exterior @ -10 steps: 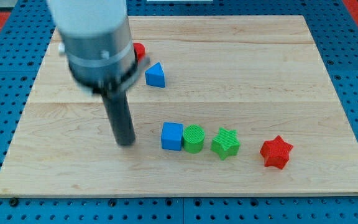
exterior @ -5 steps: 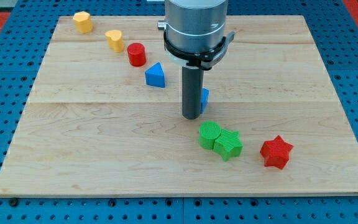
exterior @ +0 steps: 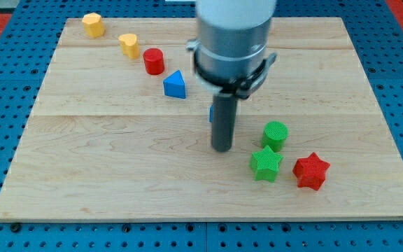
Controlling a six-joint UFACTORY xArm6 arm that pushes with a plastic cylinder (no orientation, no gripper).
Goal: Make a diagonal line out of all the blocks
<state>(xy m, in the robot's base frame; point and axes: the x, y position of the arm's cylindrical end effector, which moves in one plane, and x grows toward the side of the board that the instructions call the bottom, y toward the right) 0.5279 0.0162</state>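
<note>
my tip (exterior: 222, 148) rests on the bench (exterior: 103, 175); there are no jaws on this rod. a blue block (exterior: 211, 112) peeks out at its 11 o'clock, mostly hidden. green cylinder (exterior: 275, 134) sits at 3 o'clock, green star (exterior: 266, 164) at 4, red star (exterior: 310, 171) beyond. toward 10 o'clock run blue triangle (exterior: 175, 85), red cylinder (exterior: 154, 61), and two yellow blocks (exterior: 128, 45) (exterior: 93, 24).

Open board lies to the view's left and bottom of my tip (exterior: 222, 148). To its right, the green cylinder (exterior: 276, 135), green star (exterior: 266, 164) and red star (exterior: 310, 171) cluster closely, blocking passage there.
</note>
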